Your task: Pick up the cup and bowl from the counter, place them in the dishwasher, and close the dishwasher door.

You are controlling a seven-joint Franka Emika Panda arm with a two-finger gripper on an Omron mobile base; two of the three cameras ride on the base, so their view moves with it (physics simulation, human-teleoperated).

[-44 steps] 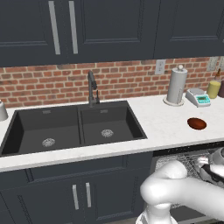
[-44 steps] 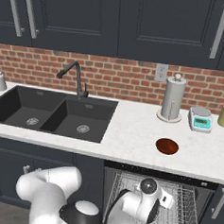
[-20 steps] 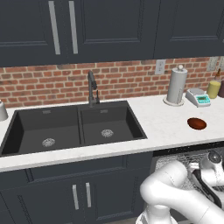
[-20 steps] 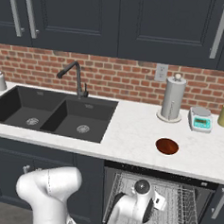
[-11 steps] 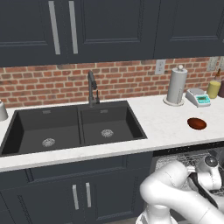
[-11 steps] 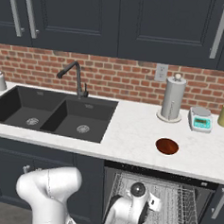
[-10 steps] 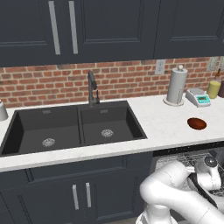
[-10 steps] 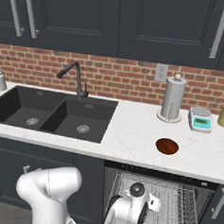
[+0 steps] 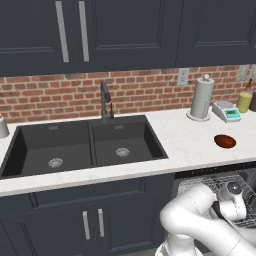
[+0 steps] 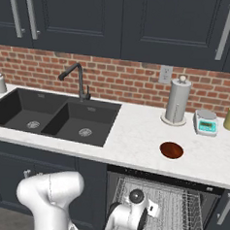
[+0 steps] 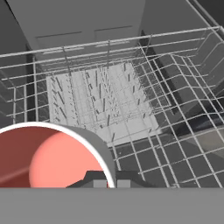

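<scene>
- Low left of the hand view: cup (image 11: 52, 164), round, red wall, paler pink inside, white rim; mouth faces the camera, over the dishwasher (image 10: 161, 215) wire rack (image 11: 100, 100).
- Gripper (image 11: 107, 180) fully closed, pinching the cup's rim.
- Bowl (image 10: 172, 150), shallow, glossy dark red-brown, upright on the counter (image 10: 135, 133) near its front edge, right of the sink (image 10: 53, 115).
- No readable writing.
</scene>
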